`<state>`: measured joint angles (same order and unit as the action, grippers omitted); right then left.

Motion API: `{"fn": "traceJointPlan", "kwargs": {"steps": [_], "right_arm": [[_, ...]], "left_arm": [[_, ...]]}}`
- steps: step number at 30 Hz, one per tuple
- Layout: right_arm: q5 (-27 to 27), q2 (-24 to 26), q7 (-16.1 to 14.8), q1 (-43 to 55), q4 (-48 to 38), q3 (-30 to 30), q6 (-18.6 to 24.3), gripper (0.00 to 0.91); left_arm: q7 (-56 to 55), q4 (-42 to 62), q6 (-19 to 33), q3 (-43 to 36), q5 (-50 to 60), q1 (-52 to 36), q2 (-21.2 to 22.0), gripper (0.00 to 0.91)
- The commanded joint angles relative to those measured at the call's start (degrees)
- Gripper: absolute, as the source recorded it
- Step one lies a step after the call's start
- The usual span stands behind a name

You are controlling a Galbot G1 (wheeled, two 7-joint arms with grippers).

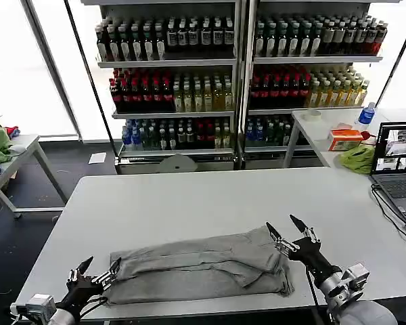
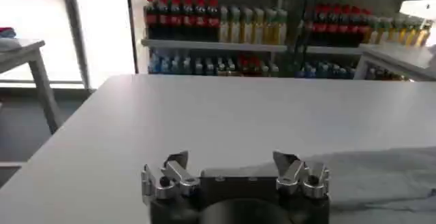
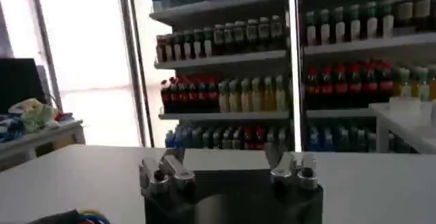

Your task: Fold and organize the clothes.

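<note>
While the folded grey shirt (image 1: 203,267) lies low-centre on the counter (image 1: 189,196), my left gripper (image 1: 96,268) flanks its left end, my right gripper (image 1: 288,230) its upper right corner, both jaws wide, empty.

The grey shirt (image 1: 203,267) lies folded over itself, so its chest print and any collar are hidden. In the left wrist view the shirt (image 2: 381,178) is cut off at the picture's edge. The bottles (image 1: 189,95) on the shelves are too small to read. The laptop (image 1: 399,166) is cut off, and both arms leave the head view at its lower edge.
</note>
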<state>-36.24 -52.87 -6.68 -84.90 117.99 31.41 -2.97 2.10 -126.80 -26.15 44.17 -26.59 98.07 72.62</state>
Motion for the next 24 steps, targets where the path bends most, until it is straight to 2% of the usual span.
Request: {"fn": "traceJointPlan", "kwargs": {"steps": [1,12,14,15,16,17,18,20,21,24], "right_arm": [[1.2,1.6,-2.7,1.3,-5.9,0.4,6.6,0.907],[-2.0,2.0,-1.6,2.1,-6.2,0.5,5.1,0.907],[-2.0,2.0,-1.6,2.1,-6.1,0.4,5.0,0.907],[-2.0,2.0,-1.6,2.1,-6.2,0.4,5.0,0.907],[-2.0,2.1,-1.5,2.1,-6.2,0.4,5.0,0.907],[-2.4,2.2,-1.3,2.2,-6.1,0.4,4.9,0.907],[-2.9,2.4,-1.2,2.2,-6.1,0.5,4.7,0.907],[-3.3,2.5,-1.2,2.2,-5.8,0.8,4.5,0.907],[-3.3,2.6,-1.3,2.2,-5.4,0.9,4.5,0.907],[-3.9,2.7,-1.0,1.9,-4.5,1.4,4.1,0.907]], "left_arm": [[-2.4,4.1,3.1,-1.2,1.9,-0.7,9.1,0.907],[-4.4,6.9,5.5,-4.7,2.7,-0.8,12.1,0.907],[-4.5,7.1,5.6,-5.1,2.8,-1.3,12.3,0.685],[-4.4,7.3,5.6,-5.3,2.9,-1.7,12.3,0.464],[-4.2,7.4,5.6,-5.5,2.9,-2.0,12.3,0.393],[-3.6,7.7,5.8,-5.5,2.6,-2.3,12.3,0.282],[-3.1,8.1,5.9,-5.4,2.0,-2.5,12.3,0.212],[-3.0,9.1,6.4,-5.5,2.0,-2.9,12.2,0.161],[-2.8,9.6,6.5,-5.5,2.0,-2.9,12.1,0.101],[-2.3,10.3,6.5,-5.7,1.9,-2.9,12.0,0.050]]}}
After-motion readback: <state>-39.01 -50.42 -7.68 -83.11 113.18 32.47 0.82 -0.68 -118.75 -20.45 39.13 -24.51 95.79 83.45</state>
